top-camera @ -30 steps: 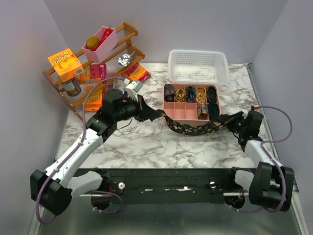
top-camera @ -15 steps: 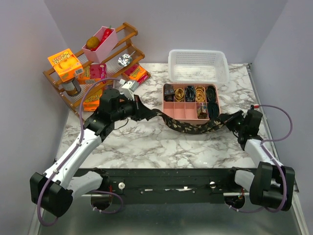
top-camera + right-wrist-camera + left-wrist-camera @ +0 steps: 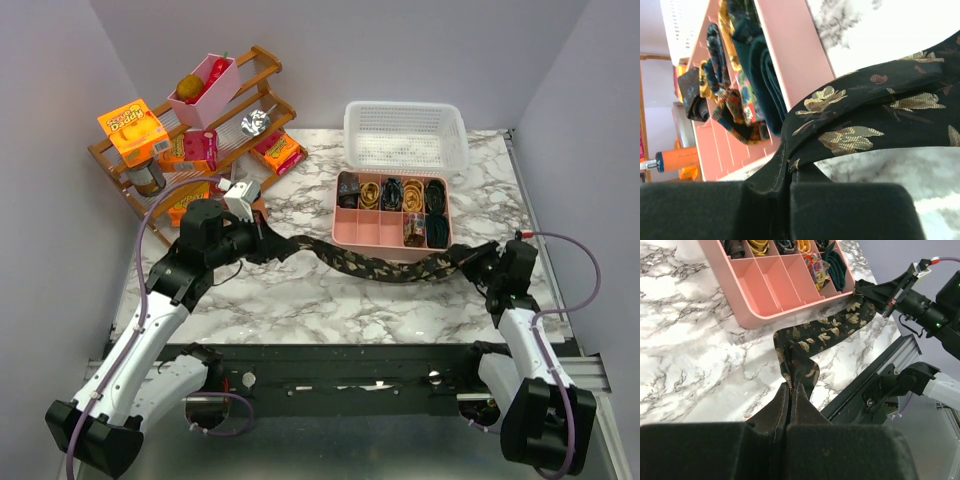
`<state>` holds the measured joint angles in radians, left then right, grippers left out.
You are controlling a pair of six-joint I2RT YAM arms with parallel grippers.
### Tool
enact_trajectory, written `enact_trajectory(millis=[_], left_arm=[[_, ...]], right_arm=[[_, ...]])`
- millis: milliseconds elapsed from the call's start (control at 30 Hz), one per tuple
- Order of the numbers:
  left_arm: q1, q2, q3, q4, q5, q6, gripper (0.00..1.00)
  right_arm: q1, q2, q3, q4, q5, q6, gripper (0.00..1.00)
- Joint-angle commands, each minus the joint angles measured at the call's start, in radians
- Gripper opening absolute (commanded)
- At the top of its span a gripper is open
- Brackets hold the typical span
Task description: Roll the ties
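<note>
Mid-frame, one black, gold-leafed tie (image 3: 372, 265) was stretched across the marble table (image 3: 300, 300). The left gripper (image 3: 264, 243), centre left, was clamped on one end. The right gripper (image 3: 464, 257), centre right, pinched the other. Just beyond, a pink tray (image 3: 362, 226) held rolled ties (image 3: 386, 190) in its far row. A white basket (image 3: 405, 135) stood upper centre.

Across your white-and-grey marble-patterned table (image 3: 300, 300), a pink plastic compartment tray (image 3: 362, 228) sits toward one o'clock of centre, with a white perforated plastic basket (image 3: 360, 140) just beyond it at twelve. At your ten o'clock, a slanted wooden tiered rack (image 3: 262, 60) carries an orange juice carton (image 3: 132, 130), a pink rectangular bin (image 3: 212, 95) and a red snack packet (image 3: 279, 150).
</note>
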<state>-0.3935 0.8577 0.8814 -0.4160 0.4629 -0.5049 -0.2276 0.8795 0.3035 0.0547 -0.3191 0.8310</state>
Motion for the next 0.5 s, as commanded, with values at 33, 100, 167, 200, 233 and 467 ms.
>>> enact_trajectory(millis=[33, 100, 167, 200, 233, 467], left_arm=[[0.007, -0.054, -0.039, -0.047, -0.018, 0.008, 0.00], [0.007, -0.059, -0.041, -0.059, -0.020, 0.009, 0.00], [0.007, -0.062, -0.041, -0.076, -0.020, 0.017, 0.00], [0.007, -0.063, -0.038, -0.082, -0.026, 0.019, 0.00], [0.007, -0.065, -0.036, -0.090, -0.032, 0.020, 0.00], [0.008, -0.074, -0.018, -0.168, -0.144, 0.013, 0.00]], right_arm=[[0.001, -0.086, -0.018, -0.269, 0.057, -0.038, 0.07], [0.001, -0.120, -0.001, -0.311, 0.052, -0.061, 0.07], [0.002, -0.135, -0.001, -0.328, 0.048, -0.072, 0.07], [0.001, -0.136, -0.012, -0.340, 0.046, -0.079, 0.07], [0.001, -0.132, -0.020, -0.339, 0.040, -0.082, 0.08], [0.002, -0.028, -0.064, -0.254, -0.001, -0.067, 0.19]])
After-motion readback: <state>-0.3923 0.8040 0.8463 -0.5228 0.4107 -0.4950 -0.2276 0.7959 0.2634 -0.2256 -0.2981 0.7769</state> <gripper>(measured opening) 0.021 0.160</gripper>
